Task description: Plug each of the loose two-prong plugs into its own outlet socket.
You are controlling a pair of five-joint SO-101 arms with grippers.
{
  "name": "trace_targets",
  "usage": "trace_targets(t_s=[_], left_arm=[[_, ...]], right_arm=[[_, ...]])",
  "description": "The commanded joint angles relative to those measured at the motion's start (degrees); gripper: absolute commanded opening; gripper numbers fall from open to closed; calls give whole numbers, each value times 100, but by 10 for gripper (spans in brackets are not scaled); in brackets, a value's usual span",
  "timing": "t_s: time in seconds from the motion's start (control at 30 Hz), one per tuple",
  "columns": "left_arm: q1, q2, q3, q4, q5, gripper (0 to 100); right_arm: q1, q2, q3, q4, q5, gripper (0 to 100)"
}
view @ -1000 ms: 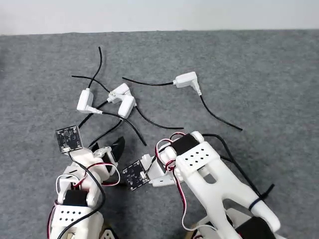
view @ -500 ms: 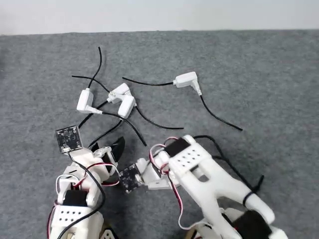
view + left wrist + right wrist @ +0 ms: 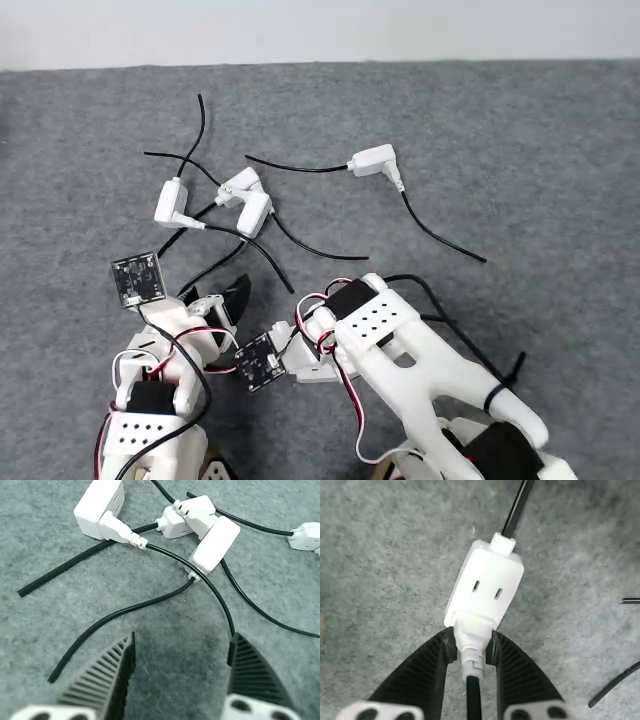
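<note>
Right arm has swung left and nearer within the second. Right gripper (image 3: 470, 641) is clamped on a white plug (image 3: 469, 629), apparently seated in its socket block (image 3: 485, 587), near centre. Left gripper (image 3: 182, 640) gapes empty before the far-left plugs (image 3: 207, 545), some already joined to socket blocks.

No print can be read on the white plastic socket block (image 3: 487, 587) or the small black square circuit board (image 3: 138, 278) at near left.

I saw my right gripper (image 3: 470, 641) squeezing a white plug (image 3: 470, 629). The plug's front end sat against a white outlet socket (image 3: 485, 587) lying on the grey mat (image 3: 380, 555). A black cord (image 3: 517, 502) ran off from the socket's far end.
</note>
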Motion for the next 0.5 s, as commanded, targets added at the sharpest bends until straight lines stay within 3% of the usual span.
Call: trace_targets(t_s=[0.0, 0.2, 0.33, 0.47], left_arm=[[35, -53, -40, -26, -44, 284], [35, -53, -40, -26, -44, 284], [35, -53, -40, -26, -44, 284], [35, -53, -40, -26, -44, 284]], right_arm=[[-57, 171, 141, 4, -237, 9], [-66, 171, -158, 233, -677, 44], [-31, 163, -659, 716, -1301, 241], [-48, 145, -1055, 1138, -1292, 369]])
